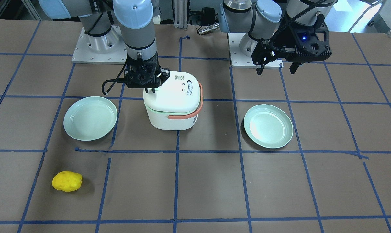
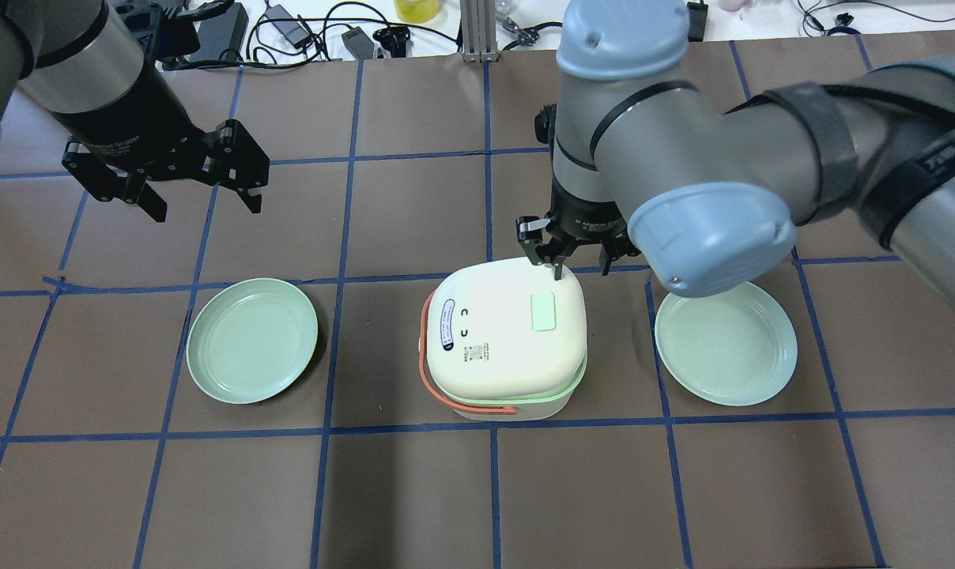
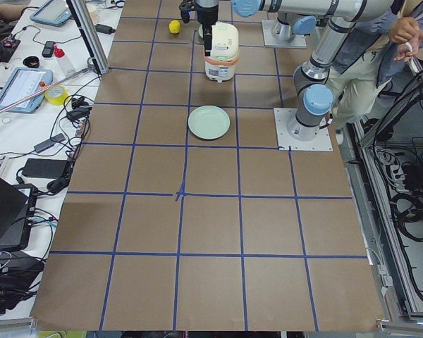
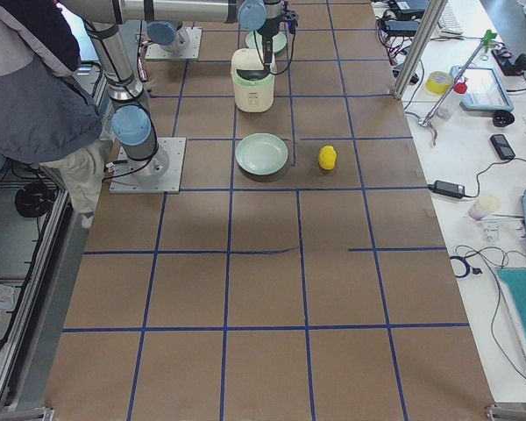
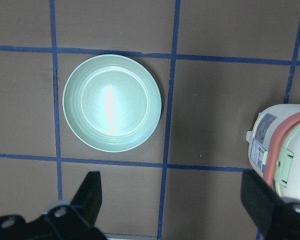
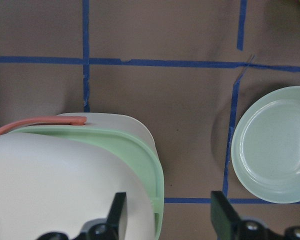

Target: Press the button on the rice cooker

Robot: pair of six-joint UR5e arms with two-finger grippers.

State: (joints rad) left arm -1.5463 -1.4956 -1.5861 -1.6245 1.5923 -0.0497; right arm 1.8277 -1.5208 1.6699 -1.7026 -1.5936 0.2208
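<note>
The white rice cooker (image 2: 509, 340) with a green rim and an orange handle stands at the table's middle. Its pale green button (image 2: 542, 310) sits on the lid toward the right-arm side. My right gripper (image 2: 580, 270) points down over the lid's far edge, just beyond the button, jaws apart and empty. In the right wrist view one finger (image 6: 117, 215) is over the lid (image 6: 55, 180) and the other is off its edge. In the front view this gripper (image 1: 150, 91) hides that lid corner. My left gripper (image 2: 209, 209) hangs open and empty above the table, far to the left.
A green plate (image 2: 252, 340) lies left of the cooker and another (image 2: 726, 344) lies right of it. A yellow toy lemon (image 1: 67, 181) lies near the operators' side. The left wrist view shows the left plate (image 5: 112, 102) and the cooker's edge (image 5: 282, 145).
</note>
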